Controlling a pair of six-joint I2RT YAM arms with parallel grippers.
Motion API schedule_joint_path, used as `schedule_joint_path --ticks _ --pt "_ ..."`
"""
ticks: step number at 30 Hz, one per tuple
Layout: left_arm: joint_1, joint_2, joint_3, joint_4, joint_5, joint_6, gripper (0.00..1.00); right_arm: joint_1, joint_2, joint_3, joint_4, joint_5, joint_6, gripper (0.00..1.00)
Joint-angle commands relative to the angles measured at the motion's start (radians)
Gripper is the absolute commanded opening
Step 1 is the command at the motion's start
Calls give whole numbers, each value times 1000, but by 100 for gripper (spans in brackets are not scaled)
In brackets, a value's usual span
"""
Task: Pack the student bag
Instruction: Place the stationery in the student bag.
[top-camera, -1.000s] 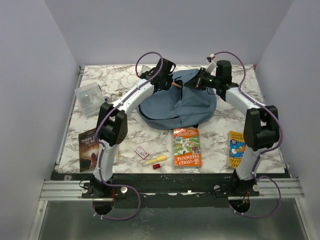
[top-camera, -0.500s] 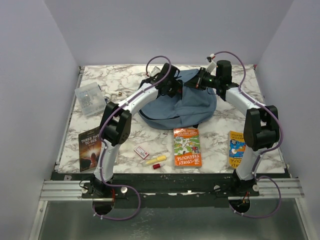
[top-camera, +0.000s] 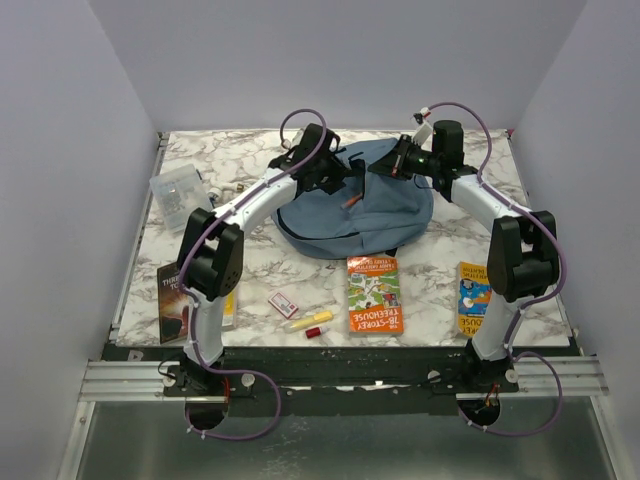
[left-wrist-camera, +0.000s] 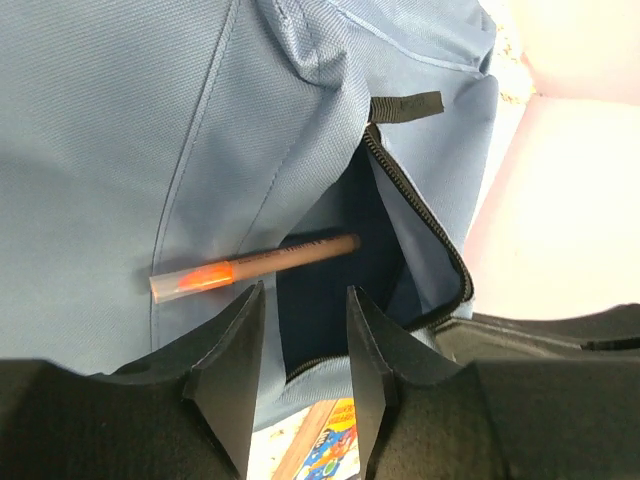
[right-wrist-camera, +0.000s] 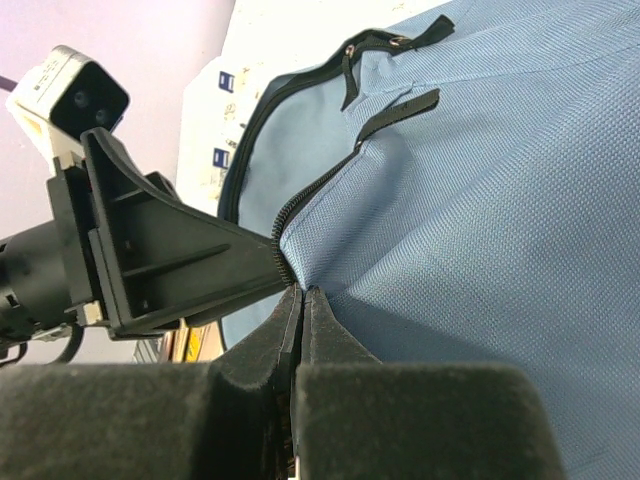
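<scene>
The dusty-blue student bag (top-camera: 380, 215) lies at the back middle of the table. Its zipped pocket gapes open, dark inside (left-wrist-camera: 330, 290). A brown pen with an orange end (left-wrist-camera: 255, 265) lies across the pocket's edge, its tip over the opening; it also shows in the top view (top-camera: 352, 201). My left gripper (left-wrist-camera: 303, 300) is open and empty just short of the pen. My right gripper (right-wrist-camera: 303, 292) is shut on the bag's fabric (right-wrist-camera: 480, 200) beside the zipper and holds the pocket edge up.
A green-and-orange book (top-camera: 374, 293) lies in front of the bag, a yellow-and-blue book (top-camera: 473, 296) at the front right, a dark book (top-camera: 178, 300) at the front left. A clear plastic box (top-camera: 178, 190) stands at the left. A small card (top-camera: 284, 303), a yellow marker (top-camera: 310, 320) and a red piece (top-camera: 314, 332) lie near the front.
My left gripper let go of the pen at the pocket opening and drew back to the left. The pen now lies on the bag. The right gripper has not moved.
</scene>
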Motion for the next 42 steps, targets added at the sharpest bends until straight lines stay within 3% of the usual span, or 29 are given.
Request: schedule_joint_path --ticks 1,7,11,15,29,37,42 --pt "17 -76 -87 43 21 49 44 8 -50 2 53 -44 10 1" --pt "51 -92 -124 34 42 138 48 7 -53 0 56 -45 11 1" --pt "64 -90 -148 5 43 161 41 7 -50 0 60 -47 15 1" --pt "70 -52 -159 9 94 138 52 8 -50 -1 63 -48 17 1" --pt "47 25 -169 123 290 50 56 8 -46 -1 64 -48 18 1" --pt "42 61 -112 205 359 35 32 8 -47 -5 75 -56 28 1" --pt "39 104 25 205 334 75 27 8 -50 -11 81 -60 32 1"
